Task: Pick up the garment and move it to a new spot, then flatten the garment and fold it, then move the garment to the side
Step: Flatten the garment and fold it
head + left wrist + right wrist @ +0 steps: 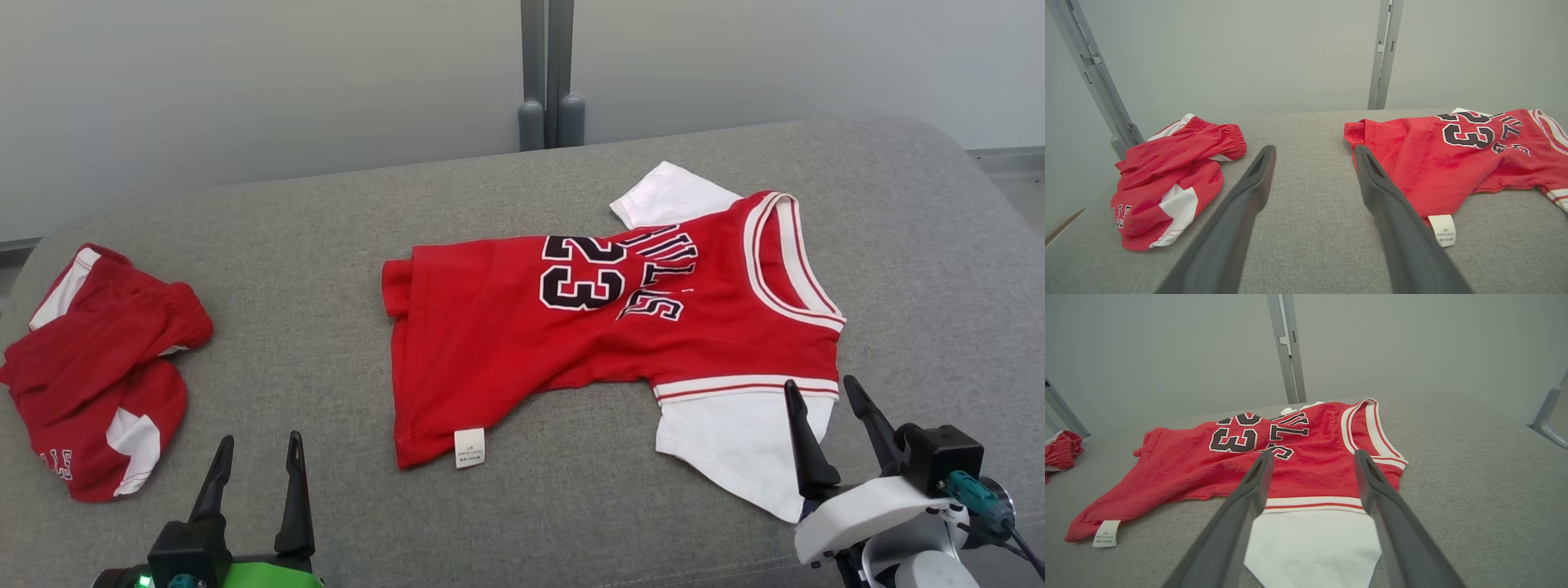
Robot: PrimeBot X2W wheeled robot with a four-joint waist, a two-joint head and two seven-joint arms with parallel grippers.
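Presently we are recording a grey upholstered surface (326,229) with two red items lying on it. At the far left, a pair of red shorts (98,367) with white panels is lying crumpled, well apart from the main garment. Next along, the left gripper (260,441) is standing at the near edge over bare fabric, between the shorts and the shirt. In the left wrist view its fingers (1249,192) are spreading wide, and the left gripper (1314,149) is gripping nothing. At the centre, the red jersey (571,327) is lying mostly flat and sideways, its hem facing left and its white-banded neckline facing right. The printed 23 is facing up. A white care label (469,447) is showing at the near hem corner, which is rumpled. One white sleeve (669,196) is poking out at the far side; the other white sleeve (735,441) is lying at the near side. Furthest right, the right gripper (820,384) is hanging by that near sleeve with its fingers (1237,514) parted and nothing between them. We can tell that they are not touching the cloth.
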